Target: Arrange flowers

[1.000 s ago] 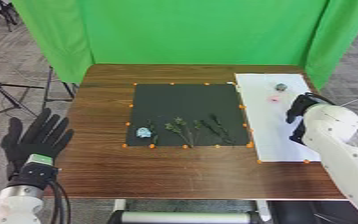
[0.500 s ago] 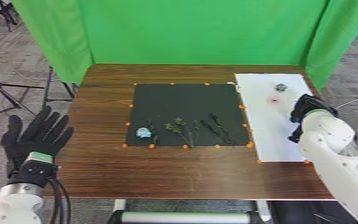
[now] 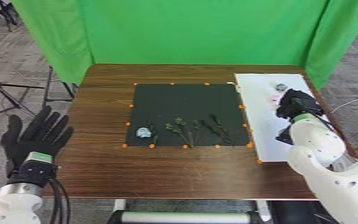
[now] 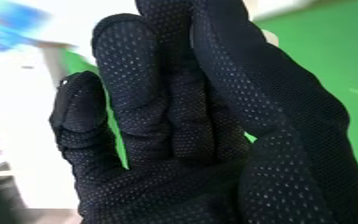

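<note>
In the head view, my right hand is over the white sheet, close beside a small pink flower. A grey-blue flower lies farther back on that sheet. In the right wrist view my right hand has curled, part-closed fingers and holds nothing. My left hand is off the table's left edge, palm showing, with straight, spread fingers. On the black mat a pale blue flower lies at the front left, with green stems to its right.
Orange markers line the mat's edges. The white sheet covers the right side of the brown table. A green curtain hangs behind it.
My right hand has shifted left over the white sheet, closer to the pink flower, and its forearm has swung with it. My left hand and the flowers on the mat have kept still.
</note>
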You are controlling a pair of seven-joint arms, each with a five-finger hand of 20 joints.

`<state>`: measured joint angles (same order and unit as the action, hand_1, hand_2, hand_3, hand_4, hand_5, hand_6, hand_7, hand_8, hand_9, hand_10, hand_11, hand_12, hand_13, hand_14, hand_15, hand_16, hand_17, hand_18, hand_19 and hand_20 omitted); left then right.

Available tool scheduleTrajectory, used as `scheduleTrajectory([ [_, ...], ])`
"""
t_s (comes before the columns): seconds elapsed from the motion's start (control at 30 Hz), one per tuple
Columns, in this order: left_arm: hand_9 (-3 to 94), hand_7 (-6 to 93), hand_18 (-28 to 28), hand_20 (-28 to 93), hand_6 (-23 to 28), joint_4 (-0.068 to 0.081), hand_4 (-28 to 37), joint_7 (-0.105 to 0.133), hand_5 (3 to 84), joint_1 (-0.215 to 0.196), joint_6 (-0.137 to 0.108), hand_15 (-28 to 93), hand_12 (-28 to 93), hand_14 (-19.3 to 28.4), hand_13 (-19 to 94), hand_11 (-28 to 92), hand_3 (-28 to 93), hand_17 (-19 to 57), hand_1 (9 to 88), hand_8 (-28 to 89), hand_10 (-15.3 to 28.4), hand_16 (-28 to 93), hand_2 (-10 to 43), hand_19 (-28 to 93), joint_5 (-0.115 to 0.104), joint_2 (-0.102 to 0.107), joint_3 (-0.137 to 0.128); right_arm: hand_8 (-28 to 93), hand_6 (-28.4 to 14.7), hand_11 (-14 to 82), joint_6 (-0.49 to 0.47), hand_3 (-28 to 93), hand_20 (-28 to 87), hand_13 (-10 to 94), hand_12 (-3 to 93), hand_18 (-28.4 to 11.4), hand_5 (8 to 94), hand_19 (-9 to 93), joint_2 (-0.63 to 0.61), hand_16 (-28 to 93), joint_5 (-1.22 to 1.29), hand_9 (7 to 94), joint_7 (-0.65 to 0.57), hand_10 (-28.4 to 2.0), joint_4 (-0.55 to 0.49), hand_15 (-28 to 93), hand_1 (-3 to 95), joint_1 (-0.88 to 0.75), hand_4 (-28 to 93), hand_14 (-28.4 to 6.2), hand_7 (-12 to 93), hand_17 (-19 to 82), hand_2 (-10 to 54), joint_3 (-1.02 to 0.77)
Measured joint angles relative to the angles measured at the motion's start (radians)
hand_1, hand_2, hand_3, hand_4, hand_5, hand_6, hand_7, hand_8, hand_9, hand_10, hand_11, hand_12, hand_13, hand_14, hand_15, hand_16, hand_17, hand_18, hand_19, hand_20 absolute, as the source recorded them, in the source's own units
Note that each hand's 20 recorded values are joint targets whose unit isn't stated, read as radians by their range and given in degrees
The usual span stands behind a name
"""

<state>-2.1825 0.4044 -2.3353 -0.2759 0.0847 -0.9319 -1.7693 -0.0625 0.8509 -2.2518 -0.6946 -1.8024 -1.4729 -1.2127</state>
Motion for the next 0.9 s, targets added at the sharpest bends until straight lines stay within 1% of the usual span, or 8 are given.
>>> scheduleTrajectory([
  [0.1, 29.0, 15.7, 12.0, 9, 6.7, 0.000, -28.3, 0.000, 35.4, 0.000, 0.000, 34, 11, 13.5, 19, 22, 69, -5.6, 26.1, -10, 13.8, -8, 11.7, 27, 0.000, 0.000, 0.000, 2, 0.0, 7.4, 0.010, 68, 38, 73, 37.7, -22.5, 76.5, 85, 0.017, 42, -0.002, 87.9, 0.058, -8.0, -0.042, 51, 59.9, 0.059, -28, -6.6, 26, 37, -9.4, 0.068],
  [0.23, 29.0, 15.8, 12.0, 9, 6.6, 0.004, -28.3, 0.000, 35.3, 0.003, 0.000, 34, 11, 13.5, 19, 22, 69, -5.6, 26.1, -10, 13.9, -8, 11.7, 27, 0.001, 0.000, 0.009, 2, 0.0, 7.4, 0.025, 68, 38, 73, 37.8, -22.6, 76.5, 86, 0.088, 42, 0.031, 87.9, 0.124, -8.0, -0.022, 51, 59.9, 0.194, -28, -6.5, 26, 37, -9.4, 0.186],
  [0.43, 28.9, 15.8, 12.0, 9, 6.6, 0.019, -28.3, -0.003, 35.3, 0.031, 0.000, 34, 11, 13.6, 19, 22, 69, -5.6, 26.2, -10, 13.8, -8, 11.7, 27, 0.002, 0.008, 0.044, 2, 0.2, 6.9, 0.021, 69, 38, 73, 37.6, -22.3, 75.8, 85, 0.252, 42, 0.051, 86.4, 0.212, -7.9, 0.120, 51, 59.7, 0.403, -28, -6.3, 26, 37, -9.5, 0.383],
  [0.57, 28.9, 15.9, 12.0, 9, 6.5, 0.029, -28.3, -0.011, 35.3, 0.061, -0.001, 34, 11, 13.5, 19, 22, 69, -5.6, 26.2, -10, 13.8, -8, 11.7, 27, 0.005, 0.018, 0.071, 0, 0.2, 6.6, 0.003, 69, 38, 71, 35.9, -21.9, 74.7, 85, 0.345, 44, 0.060, 84.5, 0.227, -8.2, 0.206, 49, 59.5, 0.485, -28, -5.8, 27, 36, -9.5, 0.489],
  [0.67, 28.9, 15.9, 12.0, 9, 6.5, 0.035, -28.3, -0.022, 35.2, 0.082, -0.001, 34, 11, 13.5, 19, 22, 69, -5.6, 26.1, -10, 13.8, -8, 11.7, 27, 0.011, 0.023, 0.087, 0, 0.1, 6.4, 0.015, 69, 38, 71, 35.3, -21.9, 73.7, 84, 0.395, 44, 0.040, 83.5, 0.238, -8.3, 0.265, 49, 59.3, 0.521, -28, -6.0, 27, 36, -9.5, 0.568],
  [0.77, 28.8, 15.8, 12.0, 9, 6.5, 0.040, -28.3, -0.030, 35.2, 0.099, -0.001, 34, 11, 13.5, 19, 22, 69, -5.6, 26.1, -10, 13.7, -8, 11.7, 27, 0.014, 0.025, 0.101, -1, -0.1, 6.2, 0.015, 69, 38, 70, 34.6, -22.1, 72.5, 84, 0.439, 44, -0.044, 82.5, 0.244, -8.8, 0.318, 49, 59.2, 0.526, -28, -6.1, 27, 36, -9.3, 0.609],
  [0.9, 28.9, 15.8, 12.0, 9, 6.5, 0.045, -28.3, -0.041, 35.2, 0.117, -0.001, 34, 11, 13.5, 19, 22, 69, -5.6, 26.5, -10, 13.8, -7, 11.2, 27, 0.016, 0.026, 0.116, -1, -0.2, 6.2, -0.066, 69, 38, 70, 34.3, -22.2, 72.3, 84, 0.489, 44, -0.063, 82.3, 0.227, -9.1, 0.346, 49, 59.2, 0.501, -28, -5.9, 27, 36, -9.3, 0.582],
])
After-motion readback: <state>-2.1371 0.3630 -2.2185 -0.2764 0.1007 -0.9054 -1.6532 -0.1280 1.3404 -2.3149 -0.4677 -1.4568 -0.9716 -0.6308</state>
